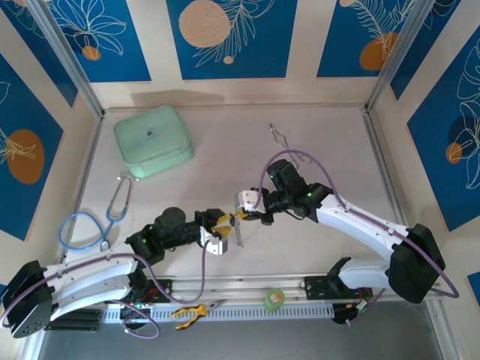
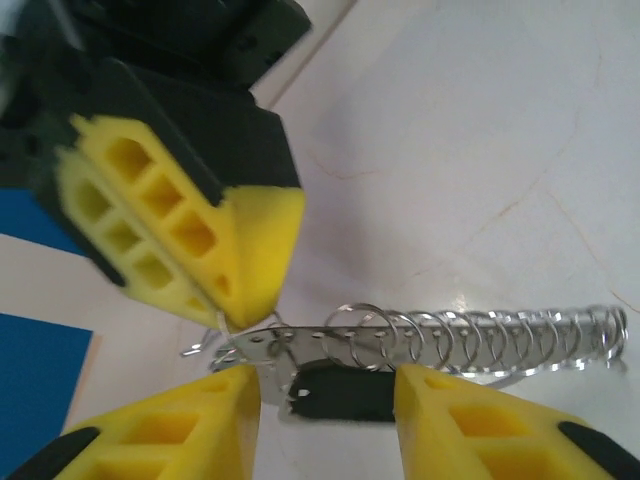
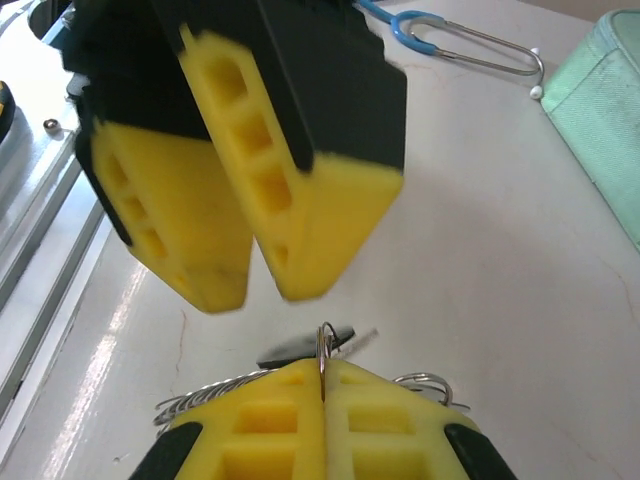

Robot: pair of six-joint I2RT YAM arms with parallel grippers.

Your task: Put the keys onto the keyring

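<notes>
**Left gripper** (image 2: 328, 382): the yellow honeycomb pads are held partly apart and nothing is clamped. The small metal key with the black plastic head (image 2: 348, 393) is lodged in the gap, seemingly brushing one pad and clear of the other. **Right gripper** (image 3: 322, 388): the pads are pressed flat together on the keyring (image 3: 322, 345), a pale silvery wire loop seen edge-on and standing upright out of the pinch. The two grippers are set tip to tip, nearly touching. A short chain of silver wire links (image 2: 500, 340) is strung out from the ring and, in the top view, is seen dangling between the grippers above the pale tabletop (image 1: 247, 150). Well apart from the work, a mint-green zipped case (image 1: 154, 140) and a blue-tubed stethoscope (image 1: 94, 223) are noted at the left. **Step in hand**, as judged: the black-headed key is being threaded onto the ring, though whether its hole is already caught cannot be told. **Next move**, as judged: the key head is to be gripped firmly again and its hole lined up with the ring's split end, while the ring is kept steady.
</notes>
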